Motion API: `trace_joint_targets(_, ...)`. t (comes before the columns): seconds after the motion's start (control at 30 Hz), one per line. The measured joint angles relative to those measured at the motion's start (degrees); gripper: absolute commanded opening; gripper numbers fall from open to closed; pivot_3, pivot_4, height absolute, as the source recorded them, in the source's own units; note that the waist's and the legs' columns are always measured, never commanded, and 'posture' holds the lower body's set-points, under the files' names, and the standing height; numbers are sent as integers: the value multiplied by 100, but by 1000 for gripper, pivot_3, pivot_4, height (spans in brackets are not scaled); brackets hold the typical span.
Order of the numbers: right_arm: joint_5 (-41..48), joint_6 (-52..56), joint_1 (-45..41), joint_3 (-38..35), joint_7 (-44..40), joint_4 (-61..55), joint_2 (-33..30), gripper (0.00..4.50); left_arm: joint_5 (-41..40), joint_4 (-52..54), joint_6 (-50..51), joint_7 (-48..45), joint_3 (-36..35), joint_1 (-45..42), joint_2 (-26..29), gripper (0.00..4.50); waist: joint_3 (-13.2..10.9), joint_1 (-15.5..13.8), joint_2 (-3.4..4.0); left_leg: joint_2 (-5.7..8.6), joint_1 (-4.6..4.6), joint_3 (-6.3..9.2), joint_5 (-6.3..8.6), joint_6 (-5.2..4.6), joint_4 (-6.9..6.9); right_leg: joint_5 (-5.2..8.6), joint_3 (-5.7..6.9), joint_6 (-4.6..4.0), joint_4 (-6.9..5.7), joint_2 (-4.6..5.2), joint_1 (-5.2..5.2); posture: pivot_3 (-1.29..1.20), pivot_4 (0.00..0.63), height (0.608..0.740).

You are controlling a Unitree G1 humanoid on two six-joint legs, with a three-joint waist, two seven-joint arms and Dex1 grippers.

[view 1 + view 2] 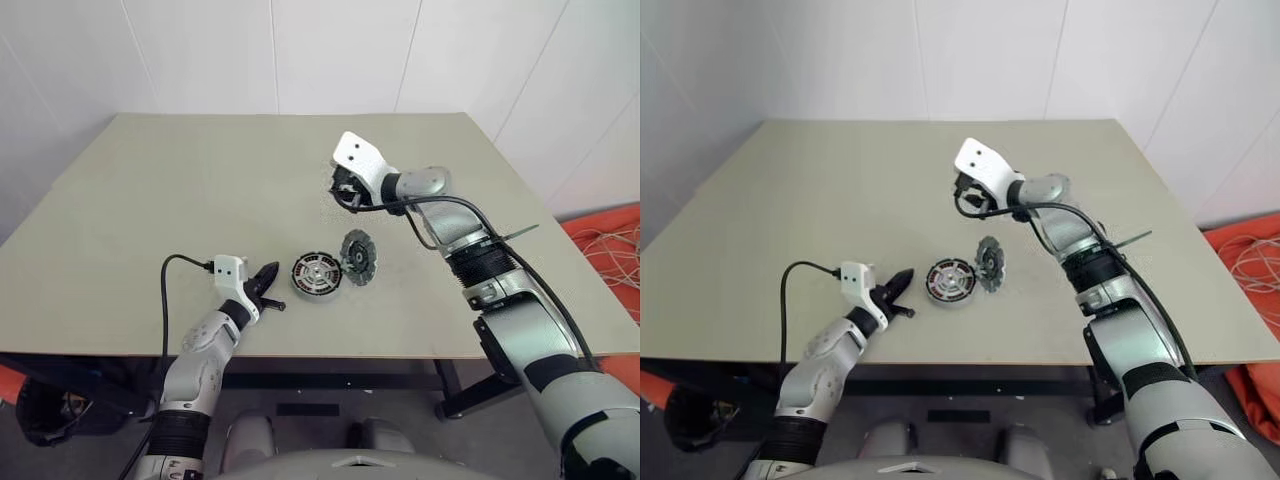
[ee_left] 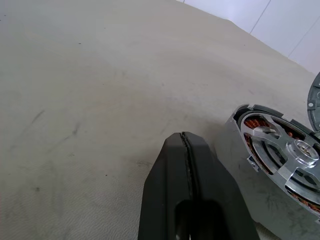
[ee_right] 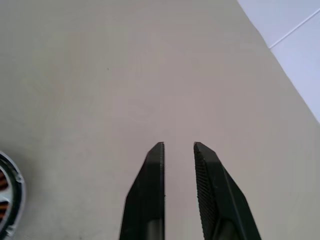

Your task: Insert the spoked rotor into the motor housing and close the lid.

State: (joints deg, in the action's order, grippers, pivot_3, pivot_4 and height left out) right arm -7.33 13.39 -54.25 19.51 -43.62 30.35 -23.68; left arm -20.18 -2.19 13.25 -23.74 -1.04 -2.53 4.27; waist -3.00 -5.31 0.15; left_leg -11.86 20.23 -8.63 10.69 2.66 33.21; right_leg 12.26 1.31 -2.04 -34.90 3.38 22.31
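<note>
While your left gripper (image 1: 272, 292) rests low on the table (image 1: 180, 200) with its two black fingers pressed flat together on nothing, the motor housing (image 1: 318, 274) sits just beside its tips, to the right. In the left wrist view you see the housing (image 2: 272, 165) close by, with copper-brown windings around its inside and a silver spoked piece with a hub seated in the middle; that looks like the spoked rotor (image 2: 287, 157) already in place. The lid (image 1: 356, 257) stands tilted up at the housing's right edge, touching it, so the housing is not yet covered.

Your right gripper (image 3: 178, 146) hangs in the air above the tabletop, beyond the housing and lid and well clear of both. Its fingers (image 3: 150, 190) stand a narrow gap apart, with only bare table showing between them. In the head views the right gripper (image 1: 345, 190) points down and toward the left side of the table.
</note>
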Motion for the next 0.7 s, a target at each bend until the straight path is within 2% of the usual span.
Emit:
trace_joint_targets(0.03,-123,-213,-20,30,37,175,-90,17,-1,0,0,-9,5,0,0,0,0,0,0,1,1,0,1,-2,0,0,0,0,1,1,0,0,0,740)
trace_joint_targets(0.23,-743,-1569,-92,217,-97,962,-729,17,0,1,1,-51,8,1,21,0,0,3,0,0,4,-1,11,-19,2,0,1,-1,1,-1,1,0,0,740)
trace_joint_targets(0.37,-800,-2011,126,359,-1051,934,-1204,17,-1,3,10,-57,20,1,21,0,0,-1,-1,0,7,-2,14,-26,7,0,1,-1,2,1,-1,0,0,740)
trace_joint_targets(0.57,-454,-1841,654,363,-2622,328,-1591,17,-1,8,47,-87,13,0,61,0,-1,19,1,-5,1,-5,15,-29,10,-1,1,-2,-5,-1,0,0,0,740)
trace_joint_targets(0.7,-69,-1335,906,192,-3005,-157,-1537,17,0,8,54,-107,23,1,64,0,-1,10,1,-4,-2,-5,15,-29,14,-1,1,-3,-6,0,-3,0,0,740)
